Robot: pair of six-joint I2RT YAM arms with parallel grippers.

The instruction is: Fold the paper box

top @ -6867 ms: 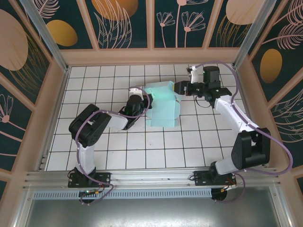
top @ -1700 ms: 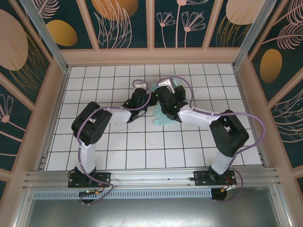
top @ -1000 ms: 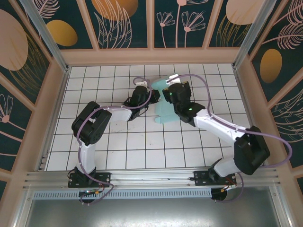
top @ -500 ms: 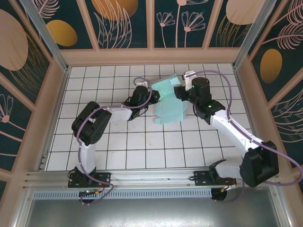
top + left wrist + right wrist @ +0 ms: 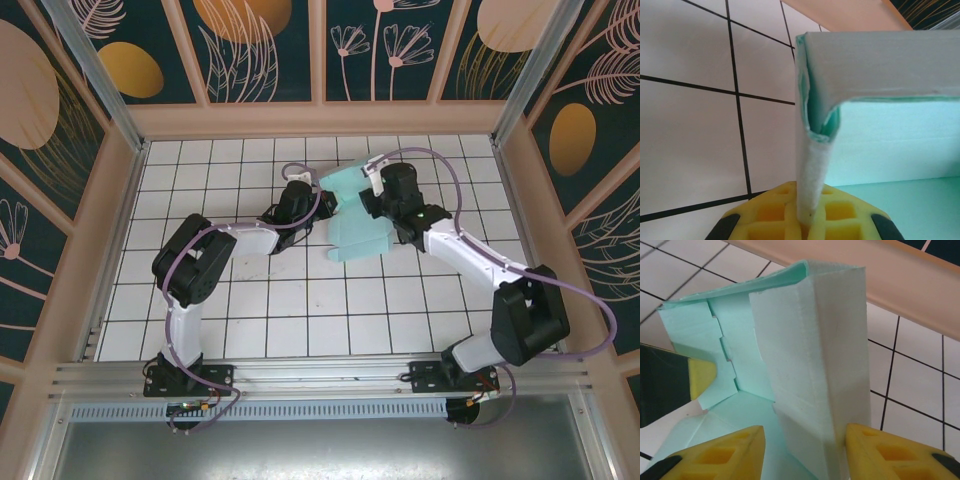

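From my seat the nearest thing is the aluminium rail [image 5: 320,375] carrying both arm bases, and beyond it the white tiled table [image 5: 300,320] with its black grid lines. Both arms reach out over the tiles and meet at the paper box [image 5: 355,235], which sits toward the back of the table, about the middle of its width. Its near part lies flat on the tiles, and its far end is folded up between the two wrists. The left gripper [image 5: 298,200] comes at the box from the left. On its wrist camera the left gripper [image 5: 807,220] has its yellow pads pressed tight on a thin upright wall of the paper box [image 5: 880,65], which bends over at the top into a level panel. The right gripper [image 5: 372,195] is at the far right corner of the card. On its own camera the right gripper [image 5: 805,450] stands part-way apart, astride a raised, creased wall of the paper box [image 5: 810,340]. The right-hand pad looks to be against the card, while a sliver shows beside the left-hand one, so I read it as not clamped. Further left in that view a yellow pad [image 5: 702,377] of the other arm sits against a notched flap. Behind everything runs the wooden back rail [image 5: 320,120].
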